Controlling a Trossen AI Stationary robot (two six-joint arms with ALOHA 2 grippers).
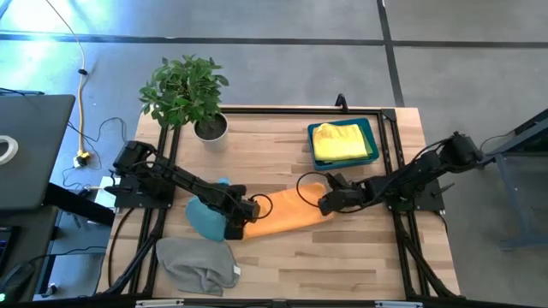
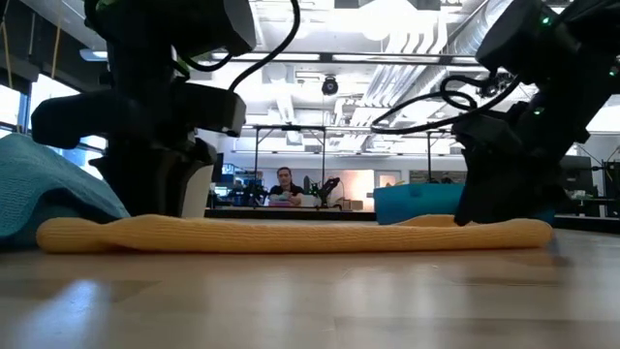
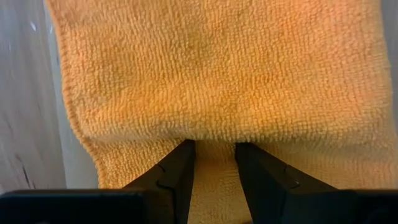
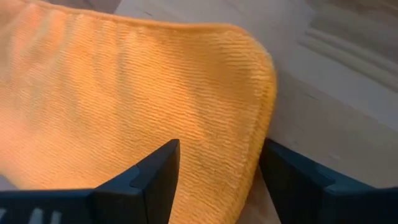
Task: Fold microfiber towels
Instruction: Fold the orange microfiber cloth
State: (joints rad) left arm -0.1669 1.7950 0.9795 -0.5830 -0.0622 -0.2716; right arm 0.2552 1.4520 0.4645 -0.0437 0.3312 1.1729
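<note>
An orange towel lies flat and folded in a long band at the table's middle; in the low view it rests on the wood along its whole length. My left gripper is at its left end, fingers nearly together on the cloth. My right gripper is open at its right end, one finger either side of the rounded corner. A light blue towel lies bunched under the left arm. A grey towel lies crumpled near the front edge. A yellow towel lies in the bin. My left gripper has its two fingers a little apart on the orange towel's left end, just short of the edge of the layer on top. The fingers come low from the table's left. The towel lies flat on the table. Whether my right gripper touches the towel, I cannot tell.
A blue plastic bin stands at the back right. A potted plant stands at the back left. Bare wood lies in front of the orange towel. A person sits far off in the room.
</note>
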